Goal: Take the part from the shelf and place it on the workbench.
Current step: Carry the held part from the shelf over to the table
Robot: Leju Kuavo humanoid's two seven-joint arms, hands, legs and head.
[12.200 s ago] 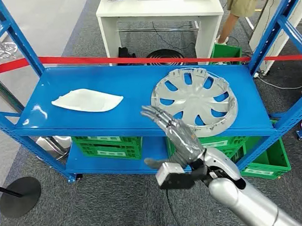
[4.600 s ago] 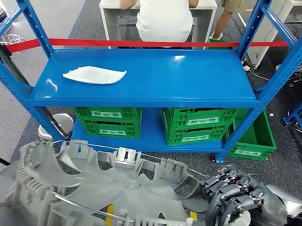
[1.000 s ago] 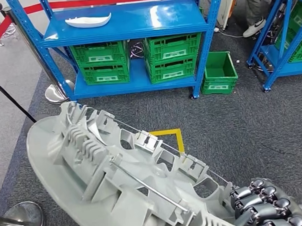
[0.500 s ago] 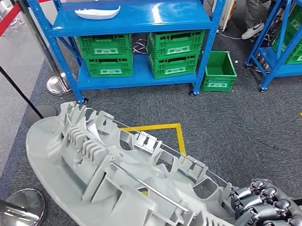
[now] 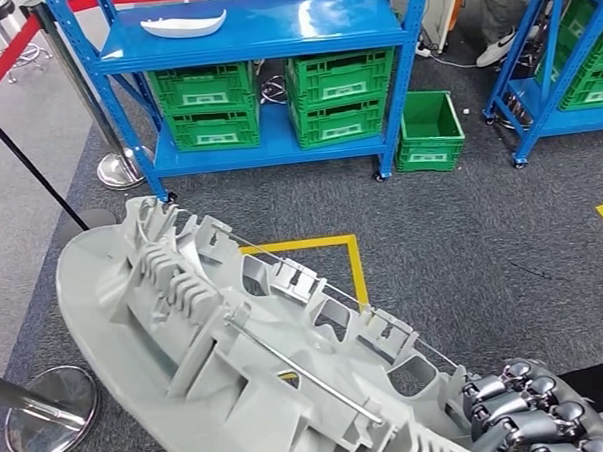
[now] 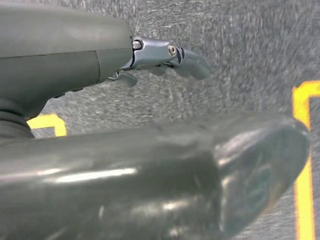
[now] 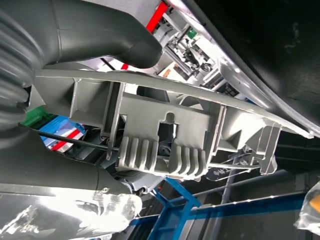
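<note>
item in transit: hubcap held at one edge, counter not in sight

item: large round grey plastic wheel cover point(image 5: 236, 359), ribbed underside up with a thin wire ring across its clips. it fills the lower left and centre of the head view, carried above the grey carpet floor point(image 5: 473, 259) and off the shelf.

holder: right hand point(image 5: 530, 416), lower right corner of the head view. its dark fingers point(image 5: 510, 402) are curled tight over the cover's near rim; the right wrist view shows the thumb and the clip wall point(image 7: 166, 140) close together. the hold is at one edge alone, the rest of the disc cantilevered out to the left.

left hand point(image 6: 158, 55): seen in the left wrist view over carpet, fingers loosely extended and apart, holding nothing.

surroundings: blue steel shelf rack point(image 5: 252, 33) at the top of the frame, with a white curved plastic trim piece point(image 5: 183, 25) on it and green plastic crates point(image 5: 202, 110) below; chrome stanchion base point(image 5: 49, 412) at lower left; yellow floor tape point(image 5: 353, 269) at centre.

risks, as judged:
- the one-edge hold could let the wide disc sag or twist out of the fingers.
- the far rim passes near the stanchion base; a clip there could lever the cover loose.
- the cover hides much of the floor ahead, so footing is hard to check.
</note>
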